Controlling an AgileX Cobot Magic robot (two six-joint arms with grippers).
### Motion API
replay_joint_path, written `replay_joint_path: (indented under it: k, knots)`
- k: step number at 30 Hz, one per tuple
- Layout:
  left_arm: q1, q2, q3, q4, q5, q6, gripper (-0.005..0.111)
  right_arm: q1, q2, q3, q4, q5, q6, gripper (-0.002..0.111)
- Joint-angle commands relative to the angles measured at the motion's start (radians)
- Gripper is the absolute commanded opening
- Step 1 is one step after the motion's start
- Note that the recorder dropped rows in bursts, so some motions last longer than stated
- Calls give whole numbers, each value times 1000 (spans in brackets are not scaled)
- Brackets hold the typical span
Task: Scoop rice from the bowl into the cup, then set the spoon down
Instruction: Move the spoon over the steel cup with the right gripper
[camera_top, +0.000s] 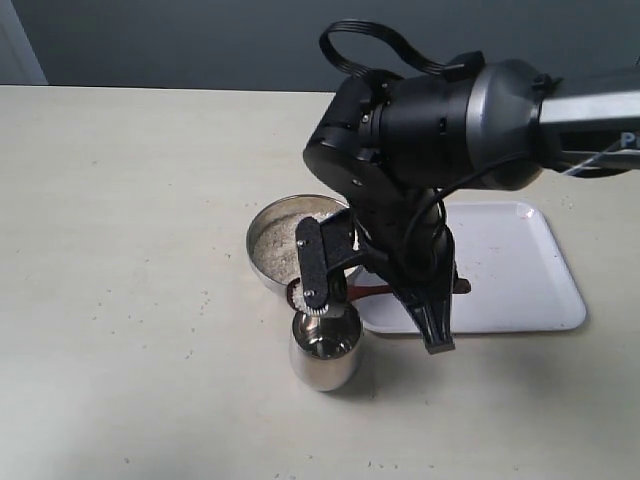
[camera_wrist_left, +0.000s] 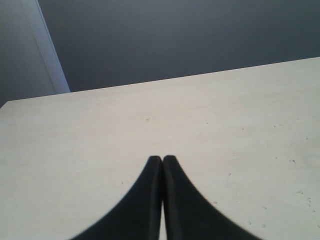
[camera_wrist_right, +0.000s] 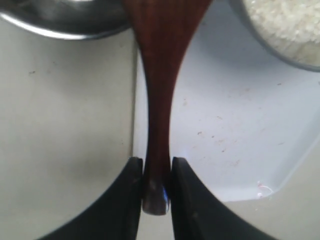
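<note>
indoors, pale speckled table (camera_top: 120, 300), grey wall (camera_top: 200, 40); right hand (camera_wrist_right: 156, 167) tight on spoon (camera_wrist_right: 159, 100), left hand (camera_wrist_left: 162, 160) clenched empty

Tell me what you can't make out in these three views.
- How full the cup is: in the exterior view the right gripper and spoon cover its mouth; the right wrist view crops it.
- The spoon's head: mostly behind that gripper in the exterior view, cropped in the right wrist view.
- Where the left gripper sits: outside the exterior view; the left wrist view shows it shut over table.
</note>
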Motion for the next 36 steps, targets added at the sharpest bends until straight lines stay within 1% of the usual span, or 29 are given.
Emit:
replay_joint_path:
  k: [1, 10, 15, 21, 28, 36]
  knots:
    - [-4, -4, -4, 1, -1, -7, 1, 3, -39, 70, -30, 5, 23, 0]
    - [-4, -4, -4, 1, -1, -7, 1, 9, -53, 76, -57, 5, 90, 0]
    - [-4, -4, -4, 1, -1, -7, 1, 48, -53, 98, -101, 5, 114, 0]
    - [-4, -4, -4, 1, -1, -7, 1, 50, -53, 140, -146, -51, 198, 0]
    - [-4, -4, -4, 1, -1, -7, 1, 99, -53, 150, -178, -140, 225, -1]
    - [-4, -4, -4, 1, -1, -7, 1, 110, -49, 152, -228, -132, 307, -1]
